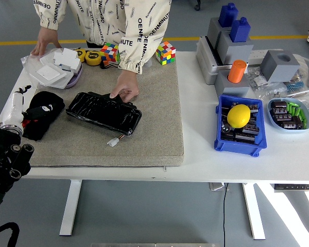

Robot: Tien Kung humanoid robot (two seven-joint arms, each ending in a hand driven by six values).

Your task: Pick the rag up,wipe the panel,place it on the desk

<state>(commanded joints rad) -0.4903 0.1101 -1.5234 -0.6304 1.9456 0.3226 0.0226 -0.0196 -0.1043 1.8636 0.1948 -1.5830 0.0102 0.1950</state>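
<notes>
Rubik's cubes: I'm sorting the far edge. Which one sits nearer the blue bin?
The right cube, beyond the person's hand; the other cube sits further left beside the yellow tape measures.

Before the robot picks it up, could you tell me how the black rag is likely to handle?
The black rag lies bunched in soft folds on the grey mat, so it will probably droop and change shape when lifted. It looks like light cloth and should not roll. Being crumpled, a pinch may catch only one fold.

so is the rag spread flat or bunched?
Bunched: the black rag lies crumpled in a heap on the mat's left edge, beside the black panel.
</notes>
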